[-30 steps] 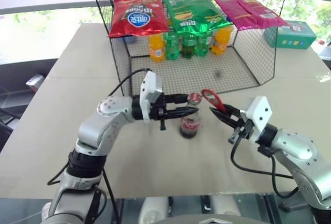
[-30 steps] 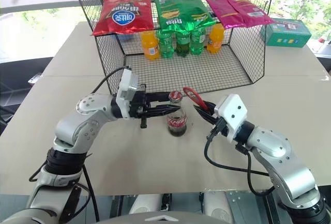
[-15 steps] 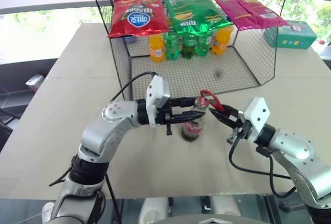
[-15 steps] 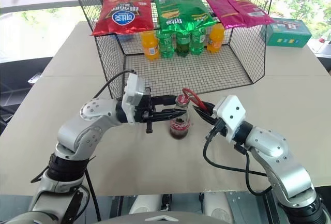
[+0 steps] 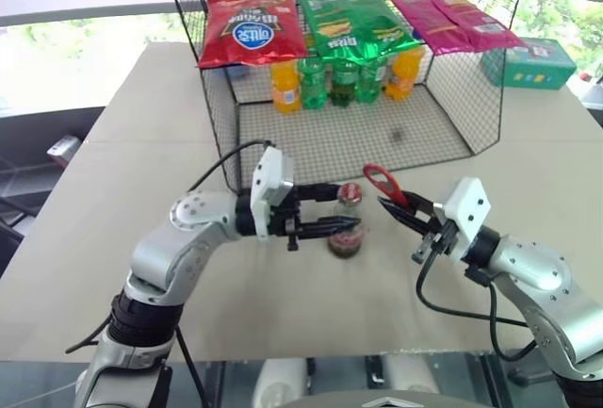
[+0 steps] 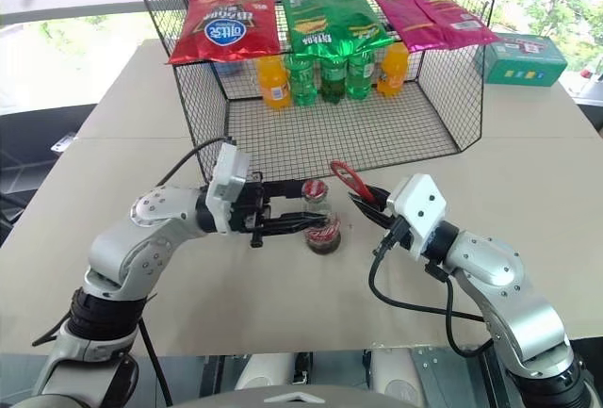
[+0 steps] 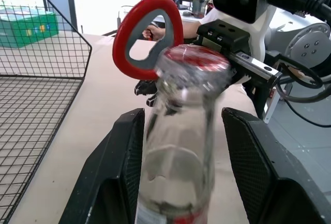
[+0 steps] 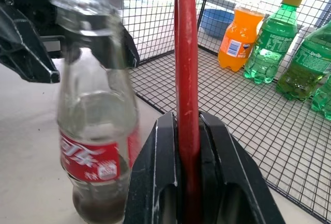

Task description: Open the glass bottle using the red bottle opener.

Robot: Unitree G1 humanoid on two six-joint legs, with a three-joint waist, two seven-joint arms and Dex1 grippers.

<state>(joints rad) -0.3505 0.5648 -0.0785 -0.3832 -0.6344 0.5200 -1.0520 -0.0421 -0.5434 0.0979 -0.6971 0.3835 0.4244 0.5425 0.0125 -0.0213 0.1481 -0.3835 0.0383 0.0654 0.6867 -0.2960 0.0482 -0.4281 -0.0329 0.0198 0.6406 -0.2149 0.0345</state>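
- glass bottle [image 5: 347, 224] stands upright on the counter [image 5: 141, 172], in front of the wire cage [image 5: 452, 97], red cap on (cap not yet off, so the opening step is undone).
- left tool [image 5: 350, 210] lies level, pointing to the right, one finger [image 7: 121, 157] on each side of the bottle neck. In the left wrist view there's a gap between glass and each finger: spread, bracketing rather than clamping.
- my read: it's there to steady the bottle against the prying force. With slack on both sides the bottle can tip or slide once the opener levers.
- right tool [image 5: 403, 212] is pressed together on the handle of the red bottle opener [image 5: 381, 180], loop end sticking up and out toward the bottle.
- loop sits just beside the cap, about cap height, not hooked on it (left wrist view shows the loop behind the cap).
- next needs: loop over cap rim, firmer hold on the neck.
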